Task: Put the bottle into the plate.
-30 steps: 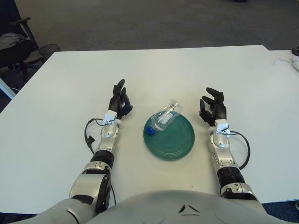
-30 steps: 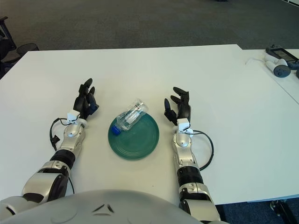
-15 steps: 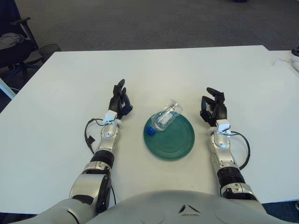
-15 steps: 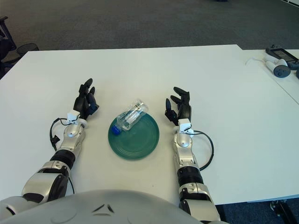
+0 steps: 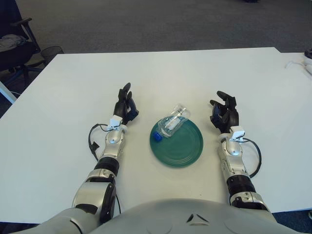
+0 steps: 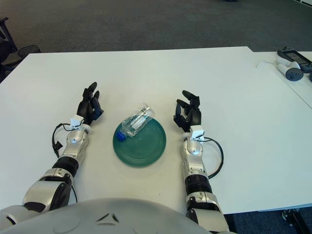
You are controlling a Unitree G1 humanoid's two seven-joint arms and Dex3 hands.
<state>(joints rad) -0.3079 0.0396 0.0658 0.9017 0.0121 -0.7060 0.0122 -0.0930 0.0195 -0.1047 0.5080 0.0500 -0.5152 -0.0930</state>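
Bottle, clear with blue cap, lies across green plate rim.

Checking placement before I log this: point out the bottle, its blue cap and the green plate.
bottle [image 5: 173,121], left eye view, middle of the clear body.
blue cap [image 5: 157,136], left eye view, top of the cap.
green plate [image 5: 187,146], left eye view, bare inner surface.
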